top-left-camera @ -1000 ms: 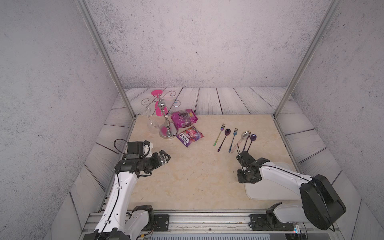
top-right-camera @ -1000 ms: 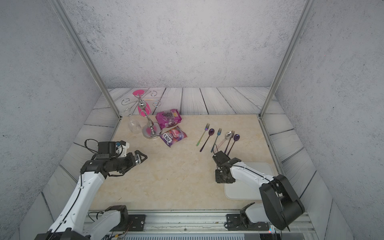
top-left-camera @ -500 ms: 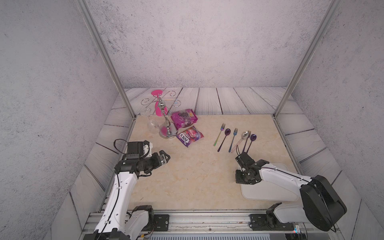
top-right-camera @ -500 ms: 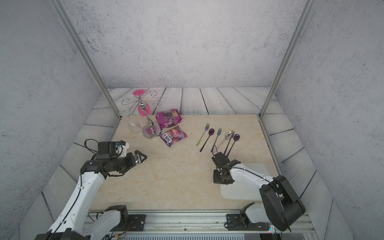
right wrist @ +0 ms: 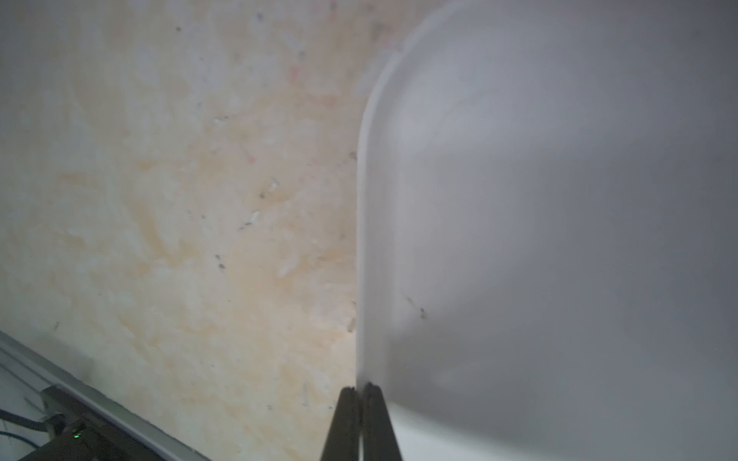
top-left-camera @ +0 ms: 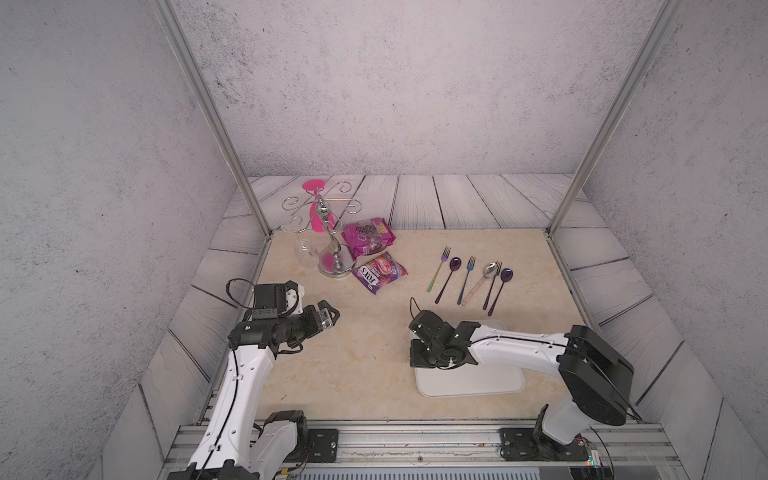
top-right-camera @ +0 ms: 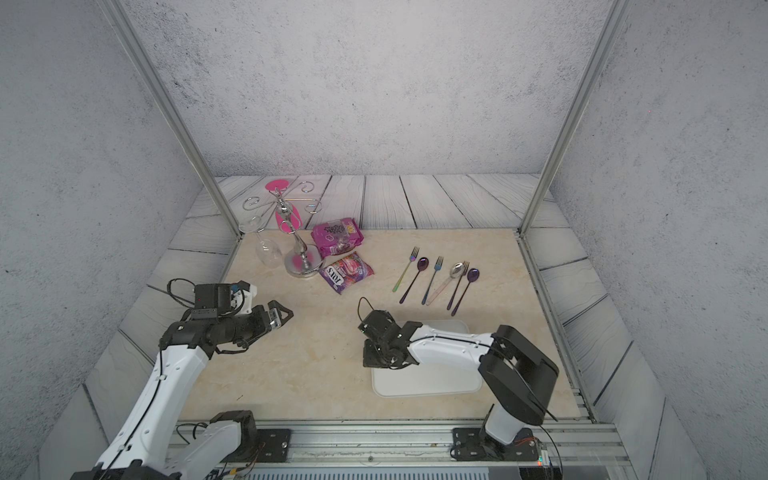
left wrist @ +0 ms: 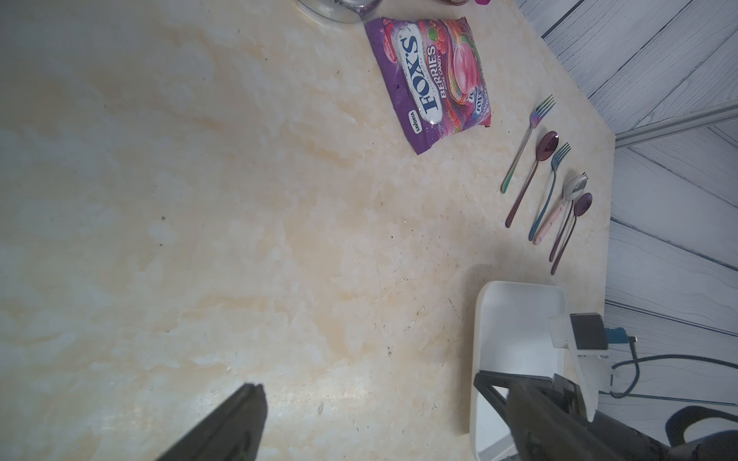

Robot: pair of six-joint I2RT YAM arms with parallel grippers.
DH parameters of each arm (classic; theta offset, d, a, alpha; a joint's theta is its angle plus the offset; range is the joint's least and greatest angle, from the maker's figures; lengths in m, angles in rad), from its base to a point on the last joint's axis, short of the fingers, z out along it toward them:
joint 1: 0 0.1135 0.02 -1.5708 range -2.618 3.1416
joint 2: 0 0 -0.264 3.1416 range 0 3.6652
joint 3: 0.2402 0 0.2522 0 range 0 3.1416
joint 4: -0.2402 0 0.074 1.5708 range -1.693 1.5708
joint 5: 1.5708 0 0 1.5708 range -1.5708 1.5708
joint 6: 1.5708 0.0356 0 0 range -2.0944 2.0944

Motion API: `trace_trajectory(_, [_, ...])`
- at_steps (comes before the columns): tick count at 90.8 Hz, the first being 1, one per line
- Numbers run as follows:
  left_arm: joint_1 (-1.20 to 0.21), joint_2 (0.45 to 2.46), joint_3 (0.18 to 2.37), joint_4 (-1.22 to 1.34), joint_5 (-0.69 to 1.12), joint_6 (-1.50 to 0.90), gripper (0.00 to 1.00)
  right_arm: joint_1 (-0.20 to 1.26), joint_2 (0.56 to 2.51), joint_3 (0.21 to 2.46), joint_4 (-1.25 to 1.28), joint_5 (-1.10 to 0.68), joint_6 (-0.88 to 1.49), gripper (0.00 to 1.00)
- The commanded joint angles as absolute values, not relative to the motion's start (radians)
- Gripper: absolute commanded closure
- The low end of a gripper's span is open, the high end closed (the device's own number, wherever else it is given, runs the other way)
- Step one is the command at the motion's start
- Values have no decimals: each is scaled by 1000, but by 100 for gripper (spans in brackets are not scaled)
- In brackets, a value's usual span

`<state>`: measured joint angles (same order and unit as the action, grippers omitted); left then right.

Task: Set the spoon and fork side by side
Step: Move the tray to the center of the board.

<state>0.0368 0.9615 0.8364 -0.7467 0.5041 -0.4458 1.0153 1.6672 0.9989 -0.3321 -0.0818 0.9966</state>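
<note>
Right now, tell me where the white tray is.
In both top views the white tray lies on the robot's right of the table, partly under the right arm, between the cutlery row and the base rail.

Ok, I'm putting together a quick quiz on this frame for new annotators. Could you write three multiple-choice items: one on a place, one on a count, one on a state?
1. Where does the white tray lie?
A) at the far left corner
B) on the near side of the table, in front of the cutlery row
C) leaning upright against the back wall

2. How many pieces make up the cutlery row?
A) four
B) six
C) eight

3. What state is the right gripper in?
A) wide open over the forks
B) shut on a spoon
C) shut on the tray's rim

Answers:
1 B: both top views show the tray flat on the table, nearer than the row.
2 B: six pieces can be counted in both top views.
3 C: the right wrist view shows the fingertips closed with the rim running in between them.
</note>
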Motion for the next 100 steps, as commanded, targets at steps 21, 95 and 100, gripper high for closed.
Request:
trace_trajectory(21, [34,957,845,-772,496,-432,1,1053,1807,1150,-319,-174,965,81])
trace_trajectory(95, [-183,1081,800,-621,489,-543,1,536,1288,878,-617,-122,523,8])
trace_trajectory(100, [-194,1089,796,-616,489,-545,1,457,1287,855,-615,-143,476,5])
